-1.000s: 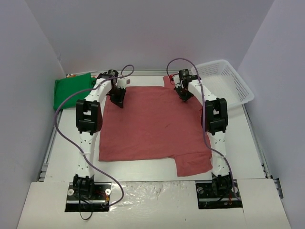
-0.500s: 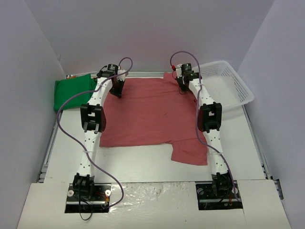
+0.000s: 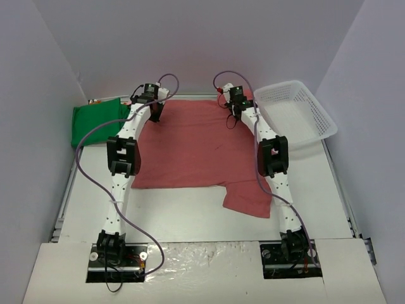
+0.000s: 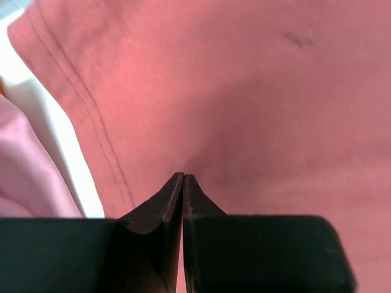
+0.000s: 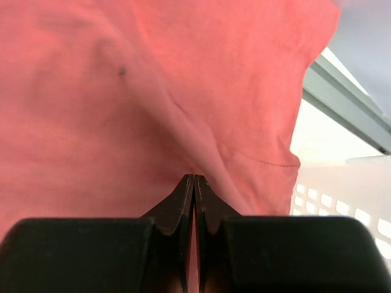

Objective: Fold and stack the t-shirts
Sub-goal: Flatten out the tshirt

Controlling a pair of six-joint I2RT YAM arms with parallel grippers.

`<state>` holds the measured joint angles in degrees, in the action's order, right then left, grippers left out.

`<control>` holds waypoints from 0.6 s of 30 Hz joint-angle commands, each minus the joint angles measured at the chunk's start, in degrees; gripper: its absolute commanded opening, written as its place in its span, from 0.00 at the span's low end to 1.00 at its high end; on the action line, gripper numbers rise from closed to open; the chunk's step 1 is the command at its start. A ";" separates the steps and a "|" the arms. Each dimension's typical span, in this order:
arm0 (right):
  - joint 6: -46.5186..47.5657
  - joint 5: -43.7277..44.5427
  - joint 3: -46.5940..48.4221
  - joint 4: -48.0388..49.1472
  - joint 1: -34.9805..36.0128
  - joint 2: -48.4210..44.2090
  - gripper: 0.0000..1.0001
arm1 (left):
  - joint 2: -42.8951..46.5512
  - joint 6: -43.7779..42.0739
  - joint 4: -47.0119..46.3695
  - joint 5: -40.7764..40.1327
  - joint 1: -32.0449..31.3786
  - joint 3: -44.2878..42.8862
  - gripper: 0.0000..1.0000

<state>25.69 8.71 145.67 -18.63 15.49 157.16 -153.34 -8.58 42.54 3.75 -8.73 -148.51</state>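
White table (image 3: 190,221) fills the booth floor, with plain walls close on three sides, and the red shirt (image 3: 190,149) lies spread flat over the far half of it. The left claw (image 4: 183,177) is closed tight on the shirt's far left part, just inside a stitched hem. The right claw (image 5: 193,178) is likewise pinched shut on the far right part, and creases run out from its tips.

We judge this to be the laying-out step: both arms hold the far edge to set the shirt square before any fold is made. The next move calls for both claws to keep level and travel together, so the cloth neither skews nor bunches.

The red shirt's far edge lies close to the back wall, so there is little room beyond it. Its near side has open table. One sleeve (image 3: 247,199) sticks out at the near right corner and wants tucking. The green shirt (image 3: 95,120) sits just left of the red shirt, the basket (image 3: 297,120) just right of it, and the pink shirt (image 4: 24,177) shows beside the far left hem.
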 commanded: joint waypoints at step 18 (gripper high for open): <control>-2.39 0.61 -50.57 4.92 3.07 -52.16 0.00 | 78.85 -16.56 -17.15 -4.45 -6.74 72.80 0.37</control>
<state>25.30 9.65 99.81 -11.46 22.11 96.55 -76.60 -22.31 24.18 1.91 -16.19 -84.40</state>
